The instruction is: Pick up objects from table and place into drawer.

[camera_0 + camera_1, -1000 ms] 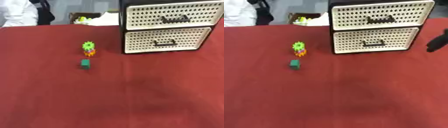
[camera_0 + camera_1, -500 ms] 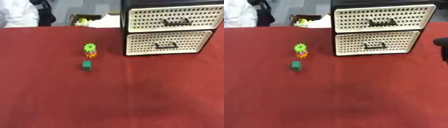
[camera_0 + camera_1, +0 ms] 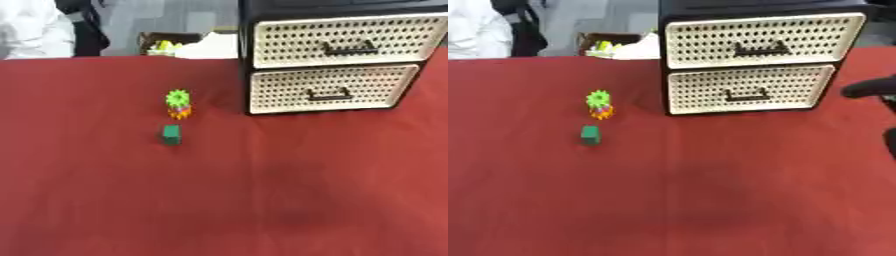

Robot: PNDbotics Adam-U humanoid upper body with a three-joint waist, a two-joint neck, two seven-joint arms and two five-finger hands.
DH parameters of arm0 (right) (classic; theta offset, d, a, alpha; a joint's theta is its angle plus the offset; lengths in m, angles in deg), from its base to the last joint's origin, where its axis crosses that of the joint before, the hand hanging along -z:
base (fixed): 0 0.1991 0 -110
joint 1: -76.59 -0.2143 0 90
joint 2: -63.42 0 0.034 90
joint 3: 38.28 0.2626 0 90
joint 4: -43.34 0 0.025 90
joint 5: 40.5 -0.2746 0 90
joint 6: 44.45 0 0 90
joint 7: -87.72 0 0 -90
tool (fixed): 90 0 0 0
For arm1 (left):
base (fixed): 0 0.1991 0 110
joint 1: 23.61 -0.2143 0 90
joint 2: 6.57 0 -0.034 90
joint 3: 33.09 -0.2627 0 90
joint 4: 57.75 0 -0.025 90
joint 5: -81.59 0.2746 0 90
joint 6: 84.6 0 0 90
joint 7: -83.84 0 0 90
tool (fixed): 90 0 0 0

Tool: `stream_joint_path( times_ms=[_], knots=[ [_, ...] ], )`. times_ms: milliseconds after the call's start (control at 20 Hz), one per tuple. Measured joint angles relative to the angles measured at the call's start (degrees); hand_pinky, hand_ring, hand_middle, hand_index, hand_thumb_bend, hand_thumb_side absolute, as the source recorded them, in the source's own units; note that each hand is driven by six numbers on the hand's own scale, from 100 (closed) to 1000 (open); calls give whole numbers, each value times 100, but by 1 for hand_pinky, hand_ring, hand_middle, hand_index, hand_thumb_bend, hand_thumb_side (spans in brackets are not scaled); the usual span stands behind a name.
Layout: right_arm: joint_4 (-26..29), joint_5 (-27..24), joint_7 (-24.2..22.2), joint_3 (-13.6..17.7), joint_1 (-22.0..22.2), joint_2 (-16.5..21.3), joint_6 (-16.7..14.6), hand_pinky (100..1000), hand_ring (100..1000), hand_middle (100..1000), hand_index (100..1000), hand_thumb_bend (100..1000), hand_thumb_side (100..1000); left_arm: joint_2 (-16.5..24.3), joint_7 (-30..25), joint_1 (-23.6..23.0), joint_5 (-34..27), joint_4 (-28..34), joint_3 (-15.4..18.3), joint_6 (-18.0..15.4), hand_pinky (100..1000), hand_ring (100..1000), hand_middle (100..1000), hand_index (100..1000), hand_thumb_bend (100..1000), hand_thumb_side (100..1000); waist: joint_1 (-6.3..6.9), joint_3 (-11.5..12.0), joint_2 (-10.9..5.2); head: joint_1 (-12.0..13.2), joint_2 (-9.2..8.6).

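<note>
One hand, the right hand [image 3: 875,89], at right edge beside drawer unit [image 3: 754,60] | fingers: cannot tell, holds nothing visible | green block [image 3: 171,134], gear toy [image 3: 178,103] on counter [image 3: 262,200], both drawers closed

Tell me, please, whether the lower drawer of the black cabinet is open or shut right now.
Shut. The lower drawer has its perforated cream front flush with the cabinet frame, level with the upper drawer above it, and no interior shows.
</note>
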Motion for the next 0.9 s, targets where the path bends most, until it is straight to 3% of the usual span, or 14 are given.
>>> stream_joint_path(
  times_ms=[300,650,900],
  knots=[
    [0,-67,-220,-104,-136,283,160,100,100,100,771,100,1000,0,-25,-6,-10,0,-6,8,704,700,666,773,100,846,-30,14,-42,-33,-7],
    [1,68,-744,-222,-458,581,98,100,100,100,784,100,1000,0,-57,-17,-26,0,-40,36,704,700,666,772,100,848,-64,31,-59,-83,-6],
    [3,140,-945,-401,-807,685,226,100,100,100,788,100,1000,0,-88,-17,-57,0,-53,55,704,700,666,772,100,850,-72,77,-87,-152,-6]
  ],
)
